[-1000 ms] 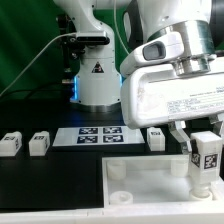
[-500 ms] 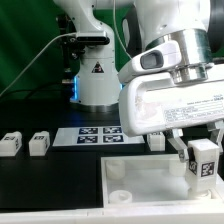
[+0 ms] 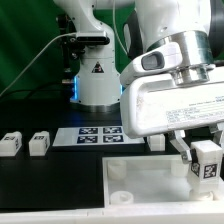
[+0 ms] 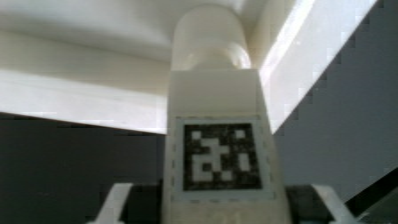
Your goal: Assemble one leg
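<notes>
My gripper point(image 3: 206, 160) is shut on a leg point(image 3: 208, 161), a small white block with a black-and-white tag, held upright above the right part of the white tabletop tray point(image 3: 150, 190). In the wrist view the held leg point(image 4: 217, 130) fills the middle, its tag facing the camera, with my fingers point(image 4: 128, 200) on both sides and the tray's white wall point(image 4: 80, 85) beyond it. Three more legs lie on the black table: two at the exterior view's left point(image 3: 12, 143) point(image 3: 39, 143) and one near the middle point(image 3: 156, 139).
The marker board point(image 3: 98, 134) lies flat behind the tray. The robot's white base point(image 3: 98, 80) stands at the back with a green curtain behind. A corner socket point(image 3: 117, 176) shows at the tray's left end.
My gripper has shifted a little lower with the leg in it. The other legs and the tray have not moved.
</notes>
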Tool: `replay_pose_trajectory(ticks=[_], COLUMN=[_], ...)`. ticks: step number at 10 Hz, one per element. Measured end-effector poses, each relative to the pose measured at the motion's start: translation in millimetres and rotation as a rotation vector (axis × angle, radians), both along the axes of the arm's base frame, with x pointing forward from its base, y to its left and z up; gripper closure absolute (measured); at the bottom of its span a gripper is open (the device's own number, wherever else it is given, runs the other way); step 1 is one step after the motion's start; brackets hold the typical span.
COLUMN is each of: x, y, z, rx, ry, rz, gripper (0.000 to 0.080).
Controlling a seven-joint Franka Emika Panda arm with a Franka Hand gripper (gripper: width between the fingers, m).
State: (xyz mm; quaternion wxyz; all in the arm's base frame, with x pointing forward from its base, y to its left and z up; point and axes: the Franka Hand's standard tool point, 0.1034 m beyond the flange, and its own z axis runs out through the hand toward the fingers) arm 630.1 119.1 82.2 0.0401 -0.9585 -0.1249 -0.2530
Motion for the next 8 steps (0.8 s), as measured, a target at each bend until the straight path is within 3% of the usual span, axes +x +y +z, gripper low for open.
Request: replay_pose_trajectory(ticks=[3, 5, 8], x=[0.0, 0.0, -0.1], y=[-0.3, -0.4, -0.4], z=[-0.2, -0.3, -0.4], rx=[0.0, 0.0, 0.0], ry=[0.0, 0.001, 0.001], rz=[-0.001, -0.001, -0.001], gripper=[0.0479, 0.022, 0.0153])
